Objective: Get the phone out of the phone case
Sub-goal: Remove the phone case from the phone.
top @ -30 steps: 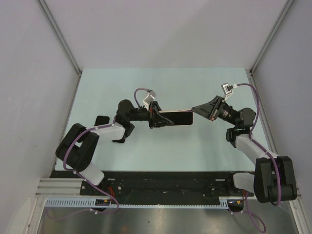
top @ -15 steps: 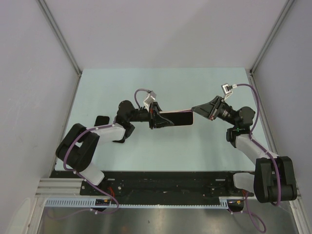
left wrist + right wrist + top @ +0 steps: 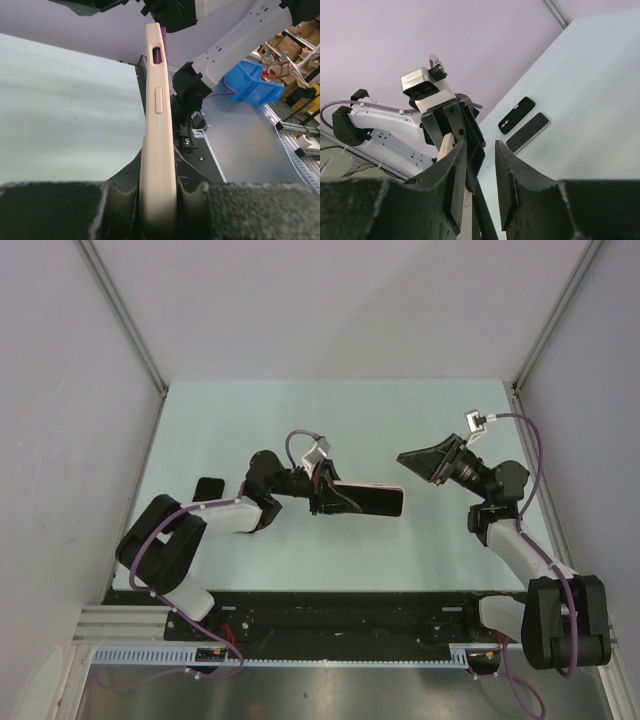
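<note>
Case clamped, free end offered

Left gripper [image 3: 157, 197] pinches the beige phone case [image 3: 156, 125], phone [image 3: 372, 502] inside, over mid-bench [image 3: 250, 420], presenting it to the right gripper [image 3: 480, 155], whose fingers are slightly spread and empty.

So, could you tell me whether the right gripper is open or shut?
Open: the right gripper shows a gap between its fingers with nothing in it, and it stands apart from the cased phone.

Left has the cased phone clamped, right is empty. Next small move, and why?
Probably bring the right gripper to the free end of the phone case and pinch its rim: the left gripper clamps the other end, the right's jaws stand apart, empty, and the case looks slightly off at the free end.
</note>
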`<state>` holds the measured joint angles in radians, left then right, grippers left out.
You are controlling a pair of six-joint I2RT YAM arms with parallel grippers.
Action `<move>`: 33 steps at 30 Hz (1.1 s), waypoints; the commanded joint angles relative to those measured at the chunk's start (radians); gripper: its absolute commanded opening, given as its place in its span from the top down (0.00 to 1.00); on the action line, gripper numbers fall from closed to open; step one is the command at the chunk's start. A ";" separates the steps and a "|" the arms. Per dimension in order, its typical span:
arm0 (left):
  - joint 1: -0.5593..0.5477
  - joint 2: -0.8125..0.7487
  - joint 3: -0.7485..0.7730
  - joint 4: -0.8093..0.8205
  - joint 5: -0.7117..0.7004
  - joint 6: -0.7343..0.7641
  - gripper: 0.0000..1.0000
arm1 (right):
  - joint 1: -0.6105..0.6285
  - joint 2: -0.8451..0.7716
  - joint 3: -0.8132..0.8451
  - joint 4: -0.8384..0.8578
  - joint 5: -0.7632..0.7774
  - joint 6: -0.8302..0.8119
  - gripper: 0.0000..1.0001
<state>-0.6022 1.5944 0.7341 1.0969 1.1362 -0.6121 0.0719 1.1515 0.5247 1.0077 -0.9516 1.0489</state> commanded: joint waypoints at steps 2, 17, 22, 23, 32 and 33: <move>0.021 -0.025 0.028 0.090 0.002 -0.034 1.00 | -0.009 -0.064 0.008 0.034 0.010 -0.073 0.64; 0.107 -0.030 0.018 0.083 -0.073 -0.051 1.00 | 0.009 -0.099 0.009 -0.072 -0.081 -0.369 0.52; 0.122 -0.040 0.019 0.078 -0.066 -0.044 1.00 | 0.016 -0.107 0.008 -0.133 -0.082 -0.464 0.53; 0.124 -0.040 0.019 0.080 -0.067 -0.044 1.00 | 0.016 -0.107 0.009 -0.141 -0.084 -0.475 0.53; 0.133 -0.044 0.028 0.069 -0.043 -0.048 1.00 | 0.051 -0.102 0.011 -0.256 -0.157 -0.676 0.52; 0.133 -0.042 0.028 0.069 -0.041 -0.048 1.00 | 0.055 -0.099 0.011 -0.267 -0.174 -0.693 0.52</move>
<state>-0.4744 1.5944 0.7341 1.0977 1.0843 -0.6476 0.1043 1.0657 0.5247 0.7975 -1.0634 0.4934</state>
